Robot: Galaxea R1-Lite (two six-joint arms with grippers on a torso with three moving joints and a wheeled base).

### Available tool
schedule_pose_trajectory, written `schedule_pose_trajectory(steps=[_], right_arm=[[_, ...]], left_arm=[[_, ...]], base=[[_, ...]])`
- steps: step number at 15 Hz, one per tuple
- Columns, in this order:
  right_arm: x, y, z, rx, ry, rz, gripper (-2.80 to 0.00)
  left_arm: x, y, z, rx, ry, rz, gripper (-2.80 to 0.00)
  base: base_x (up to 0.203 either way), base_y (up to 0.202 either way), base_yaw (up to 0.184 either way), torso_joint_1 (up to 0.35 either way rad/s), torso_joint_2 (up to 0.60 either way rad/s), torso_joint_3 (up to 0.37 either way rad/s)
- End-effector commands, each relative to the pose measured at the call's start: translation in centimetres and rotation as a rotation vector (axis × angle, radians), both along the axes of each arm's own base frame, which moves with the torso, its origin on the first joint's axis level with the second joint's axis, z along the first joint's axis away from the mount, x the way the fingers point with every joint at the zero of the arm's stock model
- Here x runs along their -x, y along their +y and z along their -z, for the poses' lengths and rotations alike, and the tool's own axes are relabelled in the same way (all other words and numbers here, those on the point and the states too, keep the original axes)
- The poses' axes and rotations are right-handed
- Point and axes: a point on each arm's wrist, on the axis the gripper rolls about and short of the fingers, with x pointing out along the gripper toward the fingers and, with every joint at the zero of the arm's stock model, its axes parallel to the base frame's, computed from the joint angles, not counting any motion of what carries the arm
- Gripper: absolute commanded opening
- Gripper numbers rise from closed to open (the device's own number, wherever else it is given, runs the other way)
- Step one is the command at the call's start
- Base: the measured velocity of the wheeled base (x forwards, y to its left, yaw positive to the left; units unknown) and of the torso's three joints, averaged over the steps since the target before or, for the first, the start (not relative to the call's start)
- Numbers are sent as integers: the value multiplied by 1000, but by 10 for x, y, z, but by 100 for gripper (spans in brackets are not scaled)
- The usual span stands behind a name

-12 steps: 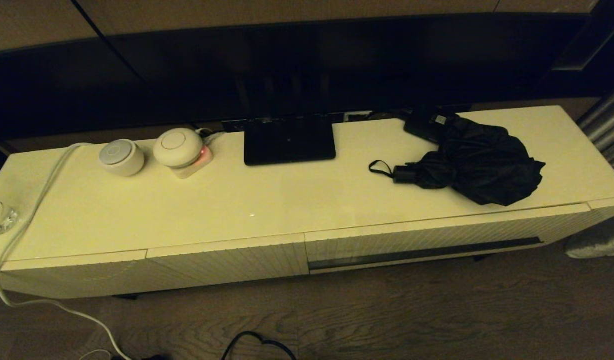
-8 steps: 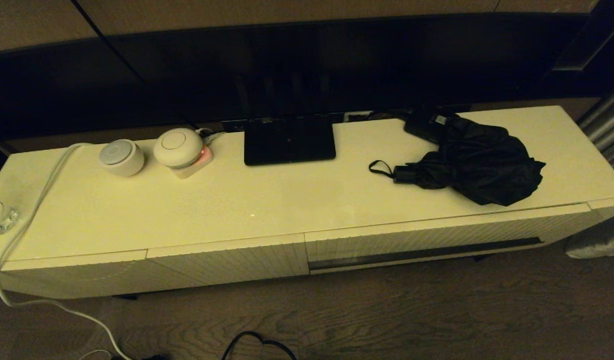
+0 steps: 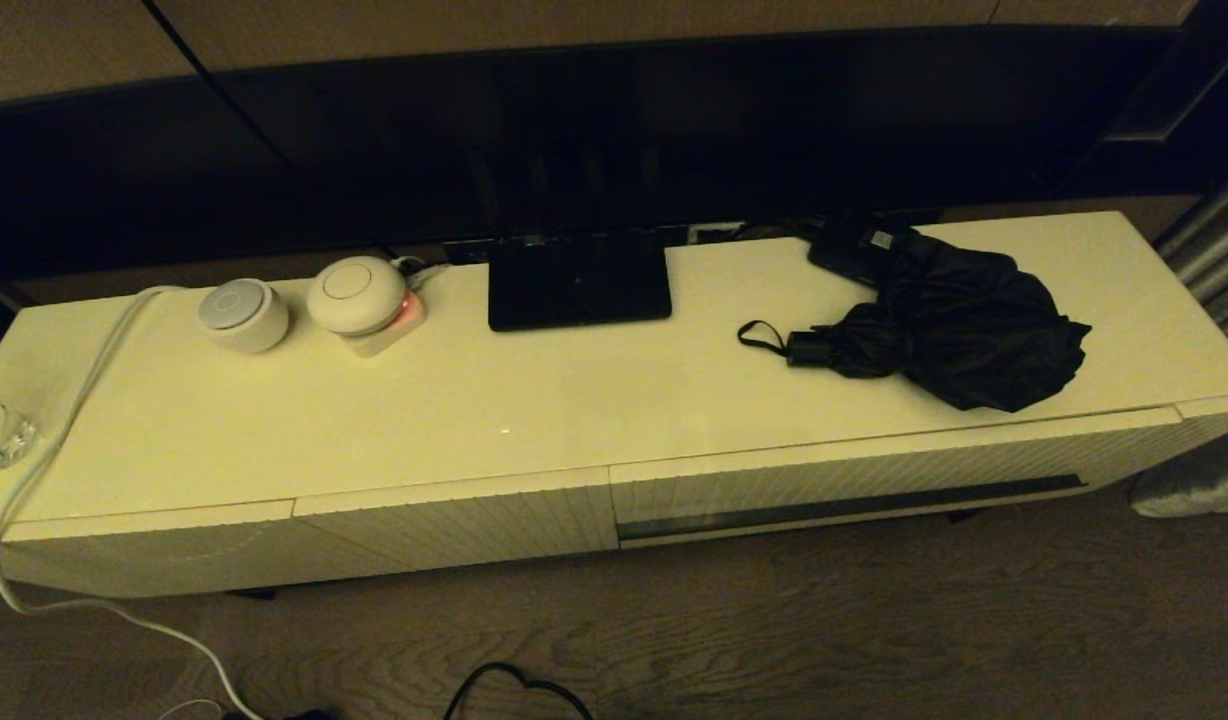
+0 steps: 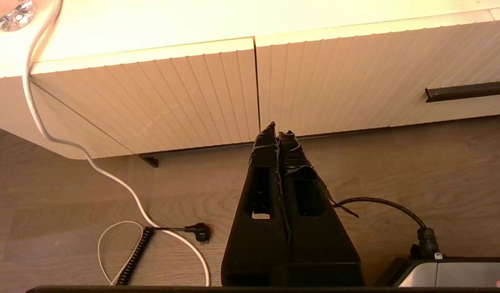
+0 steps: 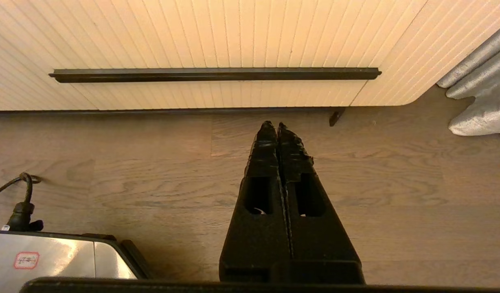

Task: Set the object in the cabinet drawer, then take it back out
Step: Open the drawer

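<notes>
The black folding umbrella [image 3: 959,325] lies on the cabinet top at the right, fabric bunched, its short handle [image 3: 807,349] and wrist loop [image 3: 760,336] pointing left. Below it the wide ribbed cream drawer [image 3: 854,470] is closed; its long dark slot handle [image 3: 849,507] [image 5: 215,74] runs along the front. Neither arm shows in the head view. My right gripper [image 5: 277,126] is shut and empty, low over the floor before the drawer. Facing the seam between two ribbed fronts, my left gripper [image 4: 277,129] is shut with nothing in it.
On the cabinet top [image 3: 594,400] stand a black monitor foot [image 3: 578,280], two round white devices [image 3: 242,314] [image 3: 356,293] and a small black box [image 3: 854,248]. A white cable [image 3: 54,440] hangs off the left end. Cables and a plug [image 4: 201,232] lie on the wood floor. Grey curtain [image 5: 478,101] at right.
</notes>
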Motion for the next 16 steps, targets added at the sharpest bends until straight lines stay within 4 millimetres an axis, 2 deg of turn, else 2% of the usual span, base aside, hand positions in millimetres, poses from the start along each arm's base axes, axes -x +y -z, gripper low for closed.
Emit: schedule_pose_trajectory(steps=[1,2,3,5,7,9,10,12,16], right_arm=[[1,0,-2,8,-9,15,-280],[3,0,-12,17,-30,16,-280],[7,0,-32,22,-54,14,-280],[9,0,-87,25,-72,-3,-280],[2,0,-139,39,-68,-30,-280],[-13,2,-174,169,-39,-88,-280],[-22,2,-182,265,-1,-125,-280],[-44,4,-180,498,113,-193,-280],[-70,5,-149,857,273,-320,-280]], left_arm=[[0,0,1,0,3,-1,-280],[0,0,1,0,3,-1,-280],[0,0,1,0,3,-1,-280],[0,0,1,0,3,-1,-280],[0,0,1,0,3,-1,-280],[0,0,1,0,3,-1,-280],[0,0,1,0,3,-1,-280],[0,0,1,0,3,-1,-280],[0,0,1,0,3,-1,-280]], base=[[0,0,0,0,0,0],[0,0,0,0,0,0],[0,0,0,0,0,0],[0,0,0,0,0,0],[0,0,0,0,0,0],[0,0,0,0,0,0],[0,0,0,0,0,0],[0,0,0,0,0,0],[0,0,0,0,0,0]])
